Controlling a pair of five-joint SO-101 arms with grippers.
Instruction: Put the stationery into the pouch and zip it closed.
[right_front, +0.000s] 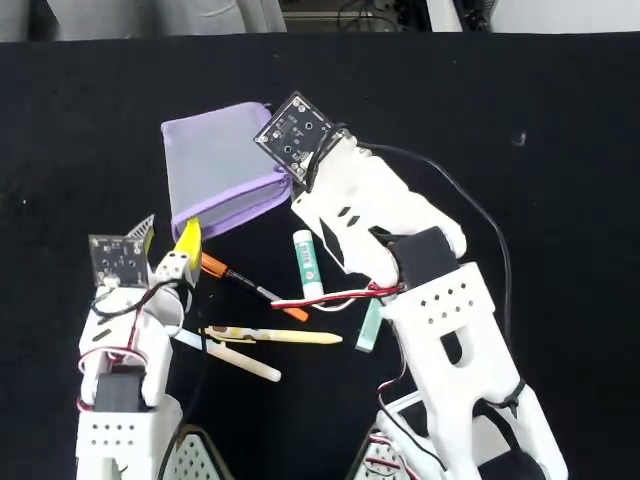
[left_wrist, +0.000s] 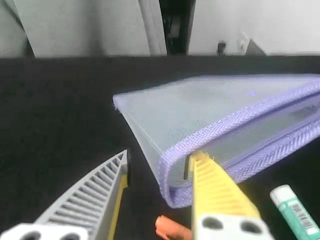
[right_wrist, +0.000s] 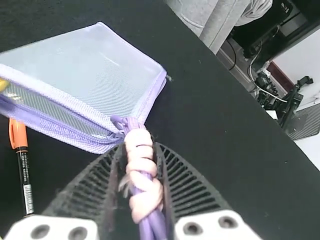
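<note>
On the black table, left of centre towards the far edge, the pouch lies with its mouth end held up off the table: lilac mesh panels, woven purple binding, zip running along its near long edge. The mesh looks thin and limp; judged light, likely to sag and fold if lifted by one corner, so best held at the stiffer bound edge or by the zip's pull. The pull cord, a pink-and-purple braid, sits at the pouch's end corner, and the right gripper has its ribbed black jaws pinched tight on it. The left gripper stands at the opposite front corner, jaws part open and holding nothing; its yellow finger reaches into the open mouth, the grey one out over bare cloth. The mouth is open. The stationery lies loose just in front of the pouch: orange marker, white-and-green glue stick, cream pen, white pen. All are smooth, hard, round barrels, apt to roll or slip; grip mid-barrel.
</note>
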